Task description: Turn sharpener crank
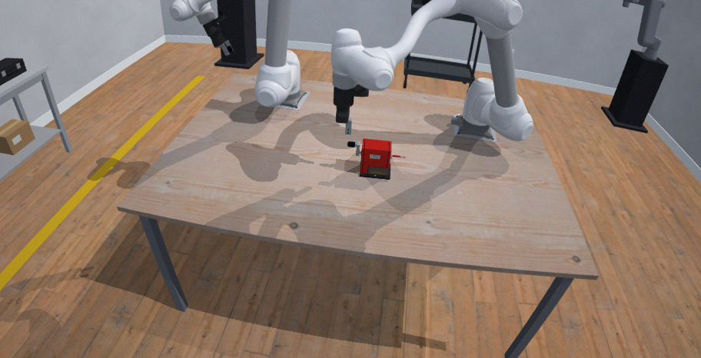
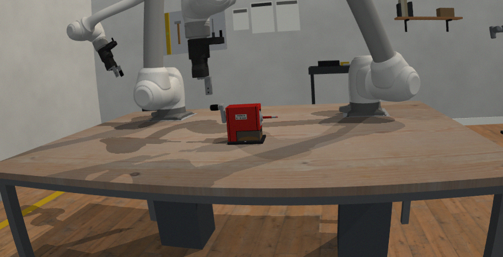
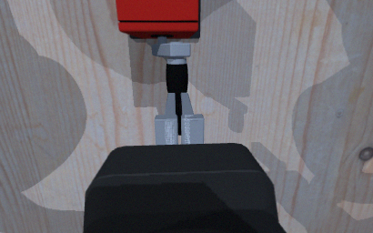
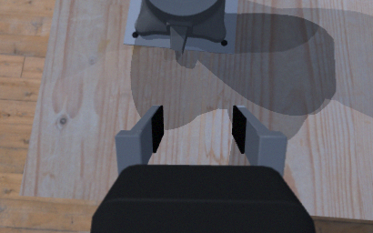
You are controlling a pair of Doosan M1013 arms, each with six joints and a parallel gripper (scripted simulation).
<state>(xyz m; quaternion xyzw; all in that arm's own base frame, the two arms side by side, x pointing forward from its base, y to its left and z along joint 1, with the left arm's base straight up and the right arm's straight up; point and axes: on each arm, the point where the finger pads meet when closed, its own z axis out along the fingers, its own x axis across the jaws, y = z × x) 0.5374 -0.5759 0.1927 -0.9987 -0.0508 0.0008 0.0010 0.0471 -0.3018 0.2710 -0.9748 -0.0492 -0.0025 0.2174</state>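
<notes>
Tabletop (image 1: 313, 208) (image 2: 316, 163) (image 3: 280, 182) (image 4: 89, 150): pale knotty wood, matt. Sharpener body (image 1: 376, 155) (image 2: 242, 123) (image 3: 158, 11): smooth red, plastic- or paint-like. Crank arm (image 1: 358, 148) (image 2: 223, 113) (image 3: 176, 50): grey, metal-like. Crank knob (image 1: 350, 144) (image 2: 214, 107) (image 3: 176, 78): smooth black, plastic-like.

Label on red pencil sharpener's (image 1: 376, 151) (image 2: 242, 121) (image 3: 158, 11) side, exterior view: white sticker (image 1: 374, 157) (image 2: 240, 116), top line reads "TYPE" + one more char., too small to tell; 2nd line approx. a no. range ending "mm", digits unclear. Same sticker in top view: txt too tiny to read.
</notes>
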